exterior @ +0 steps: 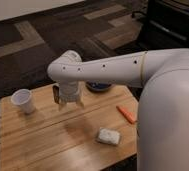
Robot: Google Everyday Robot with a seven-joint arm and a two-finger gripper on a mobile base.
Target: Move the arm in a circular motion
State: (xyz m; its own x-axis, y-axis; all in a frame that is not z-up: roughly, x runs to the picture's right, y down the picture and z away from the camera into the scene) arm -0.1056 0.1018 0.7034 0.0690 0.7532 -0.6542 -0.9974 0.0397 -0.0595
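Observation:
The large glossy white arm (pixel 113 70) of thick rounded segments with small dark dots reaches from the right across the wooden table (pixel 43 142). A thin yellowish ring (pixel 143 67) marks a joint. At its elbow it bends down to the gripper (pixel 68 102), which hangs over the middle back of the table, well above the surface, with nothing seen in it.
A white cup (pixel 23 100) stands at the table's back left. A blue bowl (pixel 99 87) sits behind the arm. An orange carrot-like object (pixel 126 114) lies at the right, a small white packet (pixel 108 136) at the front. Dark carpet surrounds the table.

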